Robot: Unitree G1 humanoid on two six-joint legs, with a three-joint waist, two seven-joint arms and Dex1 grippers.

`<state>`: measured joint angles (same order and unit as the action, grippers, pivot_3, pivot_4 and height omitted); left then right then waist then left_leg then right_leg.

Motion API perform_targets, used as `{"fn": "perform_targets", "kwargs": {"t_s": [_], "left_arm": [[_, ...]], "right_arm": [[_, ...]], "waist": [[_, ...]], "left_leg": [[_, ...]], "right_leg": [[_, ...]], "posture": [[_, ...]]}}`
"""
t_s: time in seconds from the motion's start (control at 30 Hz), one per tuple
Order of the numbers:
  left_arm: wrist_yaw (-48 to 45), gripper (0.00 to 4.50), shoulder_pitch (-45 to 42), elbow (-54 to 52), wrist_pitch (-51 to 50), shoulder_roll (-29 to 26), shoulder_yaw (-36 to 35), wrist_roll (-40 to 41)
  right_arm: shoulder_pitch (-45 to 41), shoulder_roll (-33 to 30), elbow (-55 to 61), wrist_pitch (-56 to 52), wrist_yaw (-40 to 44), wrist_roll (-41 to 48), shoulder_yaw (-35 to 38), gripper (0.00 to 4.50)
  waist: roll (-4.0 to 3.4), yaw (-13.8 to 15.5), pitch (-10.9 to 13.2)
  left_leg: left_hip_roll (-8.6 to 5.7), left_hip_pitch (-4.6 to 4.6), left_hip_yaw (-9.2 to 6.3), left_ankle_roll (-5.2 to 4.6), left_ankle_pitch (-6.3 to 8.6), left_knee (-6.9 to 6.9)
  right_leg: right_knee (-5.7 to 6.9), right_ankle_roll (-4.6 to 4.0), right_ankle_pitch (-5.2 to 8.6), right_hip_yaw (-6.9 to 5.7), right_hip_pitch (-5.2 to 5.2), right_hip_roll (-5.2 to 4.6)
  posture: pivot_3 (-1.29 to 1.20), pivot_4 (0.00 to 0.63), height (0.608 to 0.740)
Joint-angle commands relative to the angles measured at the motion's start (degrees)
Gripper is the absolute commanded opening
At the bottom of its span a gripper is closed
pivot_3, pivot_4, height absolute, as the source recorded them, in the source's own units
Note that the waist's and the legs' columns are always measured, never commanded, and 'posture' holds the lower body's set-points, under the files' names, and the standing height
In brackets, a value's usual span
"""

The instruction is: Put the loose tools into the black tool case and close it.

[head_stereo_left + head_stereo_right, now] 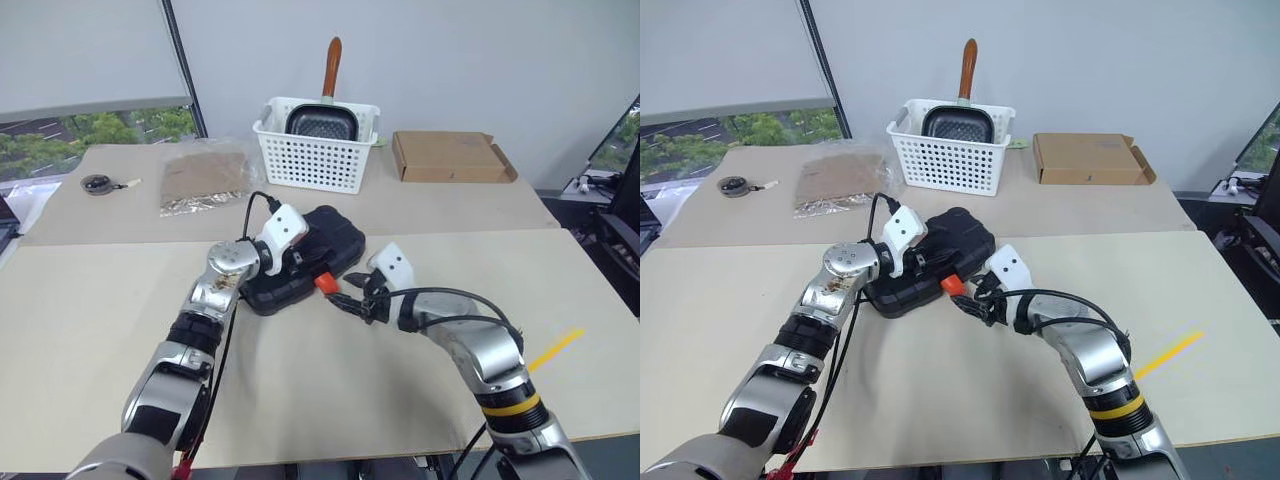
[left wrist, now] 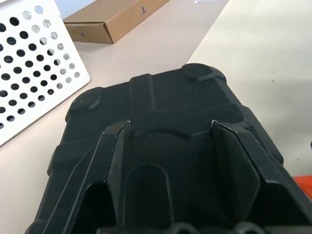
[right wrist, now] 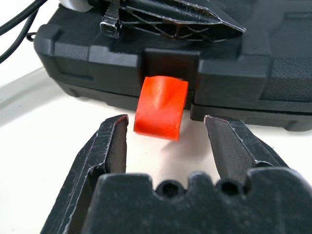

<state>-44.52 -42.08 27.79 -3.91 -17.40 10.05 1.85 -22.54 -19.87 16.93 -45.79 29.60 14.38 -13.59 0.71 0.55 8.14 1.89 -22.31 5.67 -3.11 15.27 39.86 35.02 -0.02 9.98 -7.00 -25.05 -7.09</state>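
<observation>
Our right gripper [image 3: 165, 139], fingers apart, faces the orange latch [image 3: 161, 106] hanging loose just beyond its tips. Our left gripper [image 2: 170, 134], fingers spread, rests on the closed black tool case [image 1: 330, 240] mid-table, hiding part of its lid.

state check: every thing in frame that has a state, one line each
black tool case: lid down, flat on the table.
orange latch: unfastened, sticking out from the front edge.
left gripper: open, over the case lid.
right gripper: open, empty, facing the latch.
white perforated basket: upright, dark pan inside.
cardboard box: shut, flat.
</observation>
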Motion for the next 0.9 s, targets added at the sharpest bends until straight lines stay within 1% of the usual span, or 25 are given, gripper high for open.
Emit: {"fn": "perform_targets", "kwargs": {"t_s": [0.03,0.17,0.3,0.43,0.5,0.53,0.9], "left_arm": [[0.2,2.84,3.4,1.3,-2.8,0.3,1.8,-1.6],[0.3,2.84,3.7,1.0,-2.8,-0.1,1.7,-1.6],[0.6,2.84,3.5,1.2,-2.7,-0.4,1.3,-1.6],[0.7,2.84,3.6,0.9,-2.8,-0.4,1.3,-1.4],[0.7,2.84,3.7,0.9,-2.8,-0.4,1.3,-1.4],[0.7,2.84,3.8,0.8,-2.8,-0.4,1.4,-1.4],[0.5,2.84,4.5,0.4,-3.1,-0.1,1.7,-1.5]], "right_arm": [[-0.3,2.0,3.7,-4.6,-4.2,-1.4,-1.5,2.92],[0.0,4.0,5.2,-8.3,-6.7,-1.3,-1.9,2.92],[0.1,5.3,5.3,-9.1,-8.6,-2.0,-1.9,2.92],[0.0,6.2,5.4,-8.7,-9.9,-2.6,-1.9,1.84],[0.0,6.5,5.4,-8.2,-10.4,-2.9,-2.0,1.22],[-0.1,6.6,5.4,-8.0,-10.5,-3.0,-2.1,1.15],[-2.8,7.1,2.6,-5.9,-9.9,-4.2,-4.1,1.15]], "waist": [[0.00,0.0,0.0],[0.00,0.0,0.0],[0.01,-0.2,0.0],[0.01,-0.2,0.0],[0.01,-0.3,0.0],[0.01,-0.3,0.0],[0.01,-0.6,0.0]], "left_leg": [[-0.01,-0.01,0.00,-0.01,0.01,0.00],[-0.01,-0.02,0.01,-0.02,0.01,0.01],[0.01,0.00,-0.01,-0.01,0.01,0.01],[0.02,0.00,-0.03,-0.01,0.00,0.01],[0.02,-0.01,-0.02,-0.01,0.00,0.00],[0.02,-0.01,-0.02,-0.01,0.00,0.00],[0.03,-0.01,-0.03,-0.01,0.00,0.00]], "right_leg": [[-0.01,0.00,0.00,0.00,0.00,0.00],[-0.02,0.00,0.00,0.00,-0.01,-0.01],[-0.01,-0.01,0.01,0.00,-0.02,0.01],[0.00,-0.01,0.01,-0.01,-0.04,0.03],[-0.01,-0.01,0.01,-0.01,-0.04,0.03],[-0.01,-0.01,0.01,-0.01,-0.04,0.02],[-0.01,0.00,0.01,0.00,-0.04,0.02]], "posture": [[0.00,0.150,0.700],[0.00,0.150,0.700],[0.00,0.150,0.700],[0.00,0.150,0.700],[0.00,0.150,0.700],[0.00,0.150,0.700],[0.00,0.150,0.700]]}}
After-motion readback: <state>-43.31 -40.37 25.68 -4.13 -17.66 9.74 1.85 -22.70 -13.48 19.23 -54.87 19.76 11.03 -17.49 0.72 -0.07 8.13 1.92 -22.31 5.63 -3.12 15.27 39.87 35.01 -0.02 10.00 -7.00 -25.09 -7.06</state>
